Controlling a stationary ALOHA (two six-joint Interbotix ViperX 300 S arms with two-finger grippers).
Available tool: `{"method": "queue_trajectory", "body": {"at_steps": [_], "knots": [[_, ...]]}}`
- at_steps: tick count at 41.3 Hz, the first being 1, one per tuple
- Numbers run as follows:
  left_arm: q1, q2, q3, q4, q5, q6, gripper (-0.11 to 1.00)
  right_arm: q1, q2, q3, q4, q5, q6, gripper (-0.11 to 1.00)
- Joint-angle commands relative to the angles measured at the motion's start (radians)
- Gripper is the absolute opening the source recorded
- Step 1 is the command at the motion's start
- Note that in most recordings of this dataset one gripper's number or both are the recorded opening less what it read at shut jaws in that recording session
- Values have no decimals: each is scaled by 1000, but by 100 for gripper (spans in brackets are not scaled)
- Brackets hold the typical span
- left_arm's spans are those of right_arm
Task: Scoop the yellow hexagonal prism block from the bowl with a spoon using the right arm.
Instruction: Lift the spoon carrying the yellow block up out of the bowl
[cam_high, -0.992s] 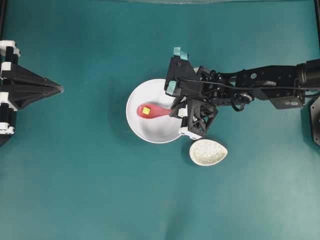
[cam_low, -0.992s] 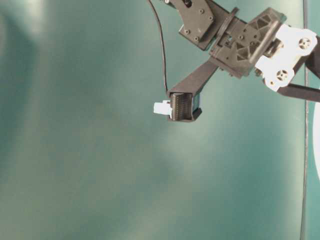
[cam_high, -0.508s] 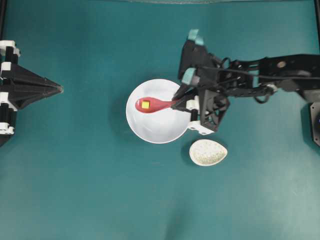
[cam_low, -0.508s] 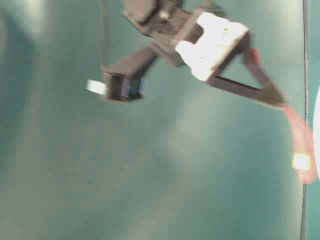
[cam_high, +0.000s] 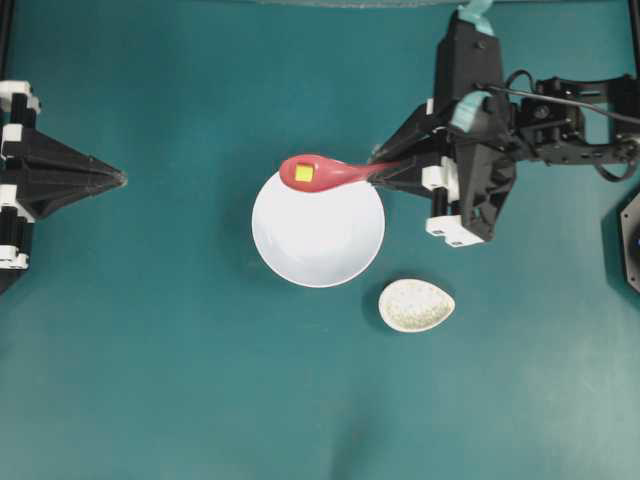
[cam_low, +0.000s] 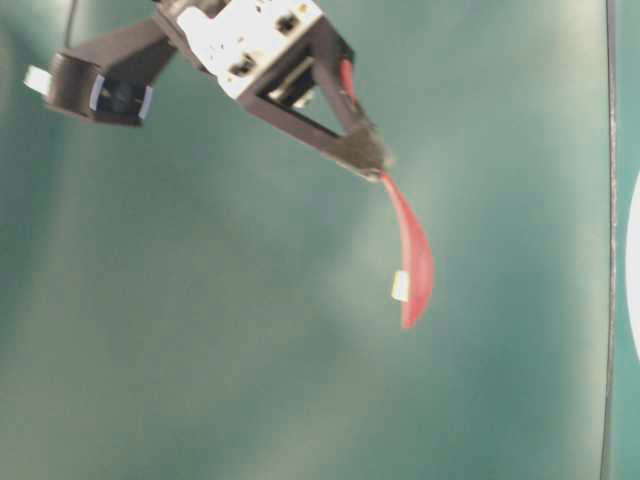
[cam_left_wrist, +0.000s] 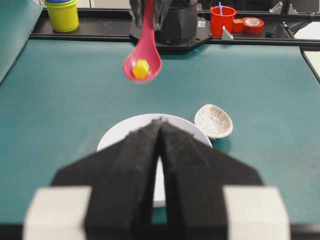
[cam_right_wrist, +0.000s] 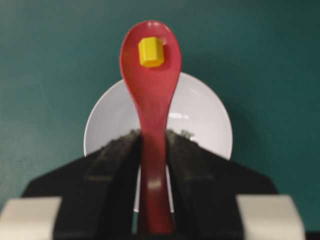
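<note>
My right gripper (cam_high: 385, 168) is shut on the handle of the pink-red spoon (cam_high: 330, 172). It holds the spoon level in the air, over the far rim of the white bowl (cam_high: 318, 235). The yellow hexagonal prism block (cam_high: 303, 173) lies in the scoop. In the right wrist view the block (cam_right_wrist: 150, 52) sits near the tip of the spoon (cam_right_wrist: 150, 95), with the bowl (cam_right_wrist: 200, 120) below and nothing in it. The left gripper (cam_high: 120, 178) rests shut at the left edge, well away from the bowl; its fingertips (cam_left_wrist: 161, 122) meet.
A speckled egg-shaped spoon rest (cam_high: 416, 305) lies just right of the bowl's near side. Beyond the mat's far edge stand a yellow cup (cam_left_wrist: 62, 12), a red cup (cam_left_wrist: 222, 17) and a red tape roll (cam_left_wrist: 252, 24).
The right gripper has risen and drawn back to the right, lifting the spoon and block out of the bowl to above its far rim. The left arm has not moved.
</note>
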Motion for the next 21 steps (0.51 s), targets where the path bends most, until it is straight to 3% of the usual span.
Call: {"method": "queue_trajectory", "body": {"at_steps": [1, 21], "knots": [[2, 6, -18, 3, -11, 2, -1, 3, -23, -26, -6, -3, 0, 23], [3, 3, -18, 6, -17, 6, -1, 3, -26, -26, -6, -9, 0, 23]]}}
